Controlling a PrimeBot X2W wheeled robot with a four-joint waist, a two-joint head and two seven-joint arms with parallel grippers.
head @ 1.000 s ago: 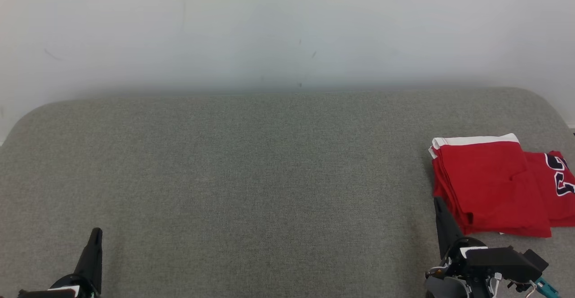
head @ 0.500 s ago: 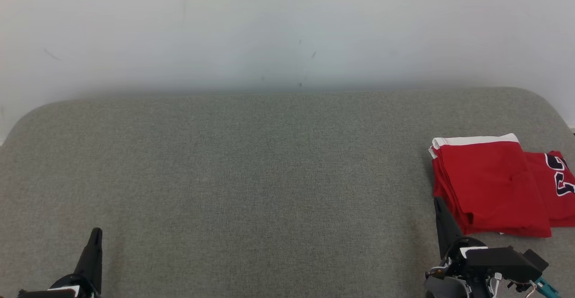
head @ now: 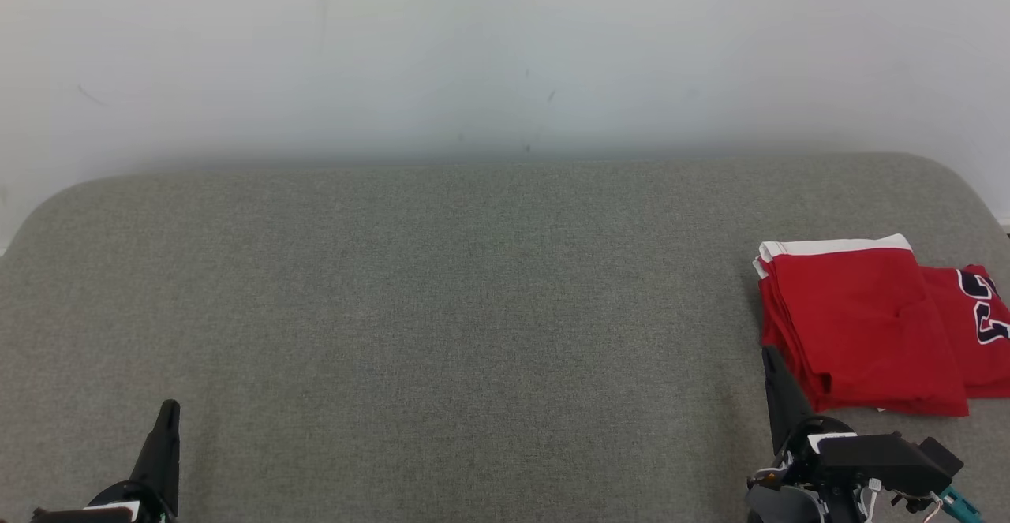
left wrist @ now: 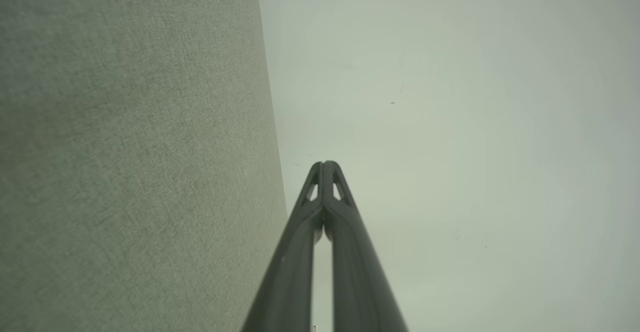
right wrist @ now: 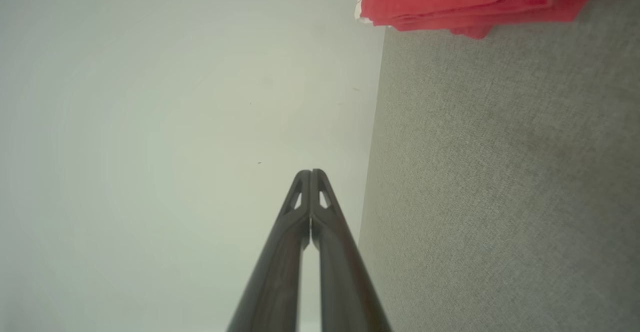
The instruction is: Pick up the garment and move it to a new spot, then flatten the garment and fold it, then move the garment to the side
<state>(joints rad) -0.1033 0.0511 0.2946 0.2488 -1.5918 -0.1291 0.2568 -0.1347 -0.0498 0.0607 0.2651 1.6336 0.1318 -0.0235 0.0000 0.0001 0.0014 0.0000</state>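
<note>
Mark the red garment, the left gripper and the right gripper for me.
red garment (head: 860, 326), head view: middle of the folded top layer.
left gripper (left wrist: 324, 163), left wrist view: where the shut fingertips meet.
right gripper (right wrist: 311, 172), right wrist view: where the shut fingertips meet.

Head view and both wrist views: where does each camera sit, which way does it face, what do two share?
Head view: on the head, facing forward and down at the grey surface; left gripper and right gripper at bottom corners.
Left wrist view: on that wrist, facing the wall along its shut fingers.
Right wrist view: likewise, facing the wall along its shut fingers.
Shared: head and right wrist views show the red garment.
</note>
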